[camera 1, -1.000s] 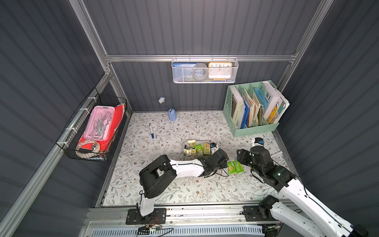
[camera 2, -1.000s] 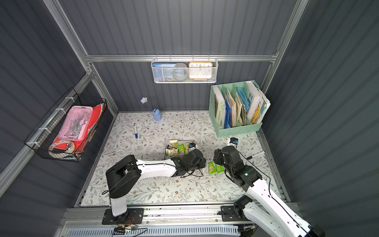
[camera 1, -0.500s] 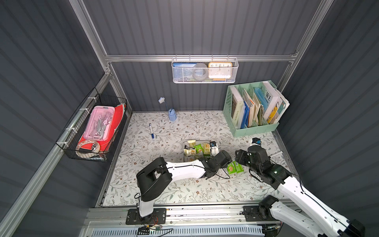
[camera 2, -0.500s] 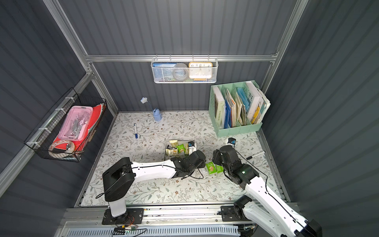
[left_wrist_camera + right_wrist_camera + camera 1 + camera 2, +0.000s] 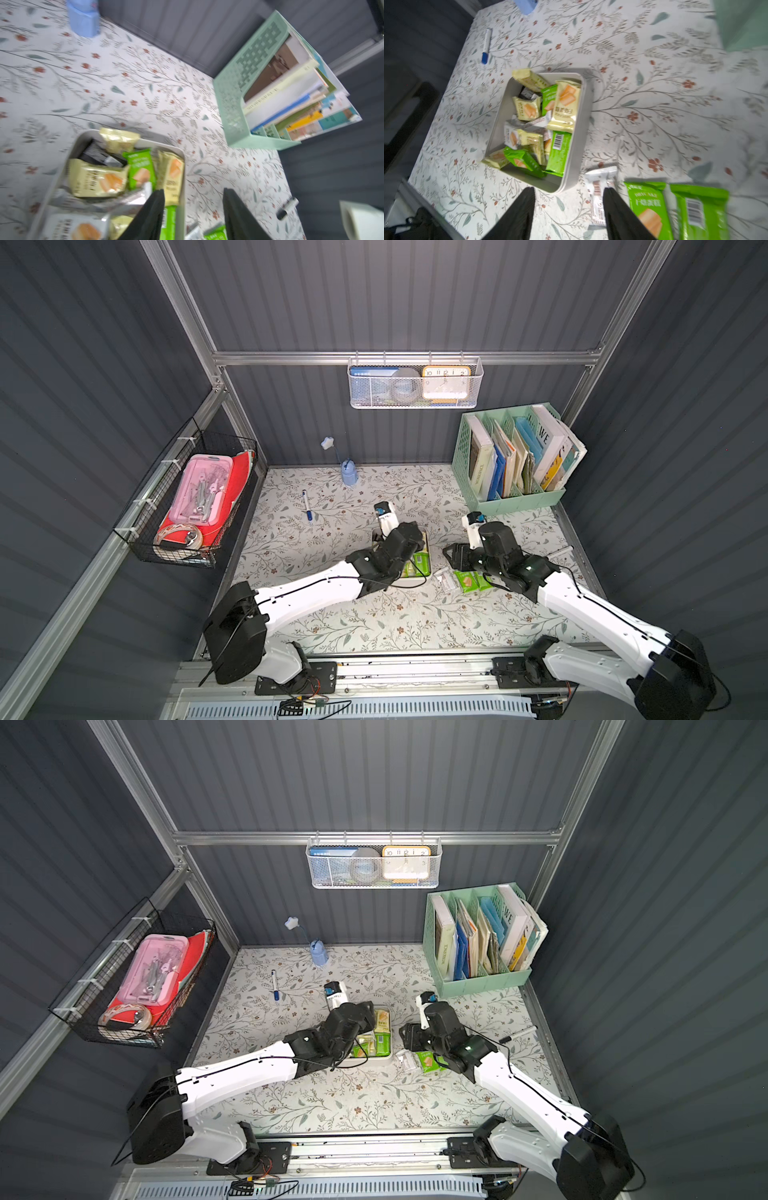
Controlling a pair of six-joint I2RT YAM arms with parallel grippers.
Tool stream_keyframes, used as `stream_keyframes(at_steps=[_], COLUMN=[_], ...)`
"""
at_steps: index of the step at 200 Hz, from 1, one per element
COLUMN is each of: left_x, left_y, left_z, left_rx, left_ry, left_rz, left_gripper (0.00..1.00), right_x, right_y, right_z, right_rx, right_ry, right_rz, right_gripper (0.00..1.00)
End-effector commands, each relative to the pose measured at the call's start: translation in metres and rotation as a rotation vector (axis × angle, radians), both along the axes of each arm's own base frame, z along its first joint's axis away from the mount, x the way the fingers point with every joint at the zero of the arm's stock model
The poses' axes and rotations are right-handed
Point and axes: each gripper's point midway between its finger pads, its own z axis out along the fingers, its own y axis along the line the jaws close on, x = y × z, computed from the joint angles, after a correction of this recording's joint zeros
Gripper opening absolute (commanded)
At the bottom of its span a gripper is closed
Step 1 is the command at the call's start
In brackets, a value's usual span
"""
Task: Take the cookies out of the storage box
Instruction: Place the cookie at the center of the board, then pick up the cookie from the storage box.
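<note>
The storage box (image 5: 583, 124) is a shallow white tray holding several cookies (image 5: 560, 108), green, pale yellow, white and one black. It also shows in both top views (image 5: 428, 570) (image 5: 390, 1057), largely covered by my left arm. My left gripper (image 5: 193, 191) is open and empty, its jaws straddling the wall of the box (image 5: 182, 158). My right gripper (image 5: 569, 189) hangs open and empty just off the box's near corner. A white packet (image 5: 598, 193) lies at one fingertip. Two green packets (image 5: 648, 209) (image 5: 467, 581) lie on the table outside the box.
A mint-green file holder (image 5: 515, 497) with books stands at the back right. On the floral table also lie a blue-capped pen (image 5: 306, 508), a blue bottle (image 5: 349, 475) and a marker (image 5: 561, 551). Wire baskets hang on the left wall (image 5: 187, 506) and the back wall (image 5: 415, 383).
My left gripper has opened and drawn back from beside the green packets to over the box. A white packet now lies by the green ones. My right gripper has shifted slightly towards the box.
</note>
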Motion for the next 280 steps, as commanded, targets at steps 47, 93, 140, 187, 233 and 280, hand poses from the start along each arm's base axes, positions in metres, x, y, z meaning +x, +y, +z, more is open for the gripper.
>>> stream_keyframes(at_steps=[47, 93, 140, 187, 233, 280], left_x=[-0.002, 0.001, 0.008, 0.011, 0.012, 0.012], left_y=[0.047, 0.074, 0.093, 0.105, 0.111, 0.112], left_z=[0.002, -0.016, -0.043, -0.067, -0.082, -0.083], left_rx=[-0.091, -0.166, -0.265, -0.32, -0.37, -0.369], left_ry=[-0.035, -0.004, 0.046, 0.098, 0.129, 0.131], left_rz=[0.074, 0.099, 0.086, 0.109, 0.128, 0.13], left_gripper=[0.5, 0.49, 0.49, 0.49, 0.49, 0.49], right_x=[-0.019, -0.009, 0.0, 0.003, 0.004, 0.004], right_y=[0.086, 0.103, 0.108, 0.111, 0.121, 0.131], right_z=[0.004, -0.017, -0.046, -0.068, -0.079, -0.082], right_rx=[-0.021, -0.056, -0.083, -0.092, -0.096, -0.078], right_ry=[-0.13, -0.043, 0.048, 0.111, 0.123, 0.124], right_rz=[0.595, 0.678, 0.659, 0.645, 0.659, 0.677], right_gripper=[0.58, 0.57, 0.54, 0.53, 0.5, 0.43])
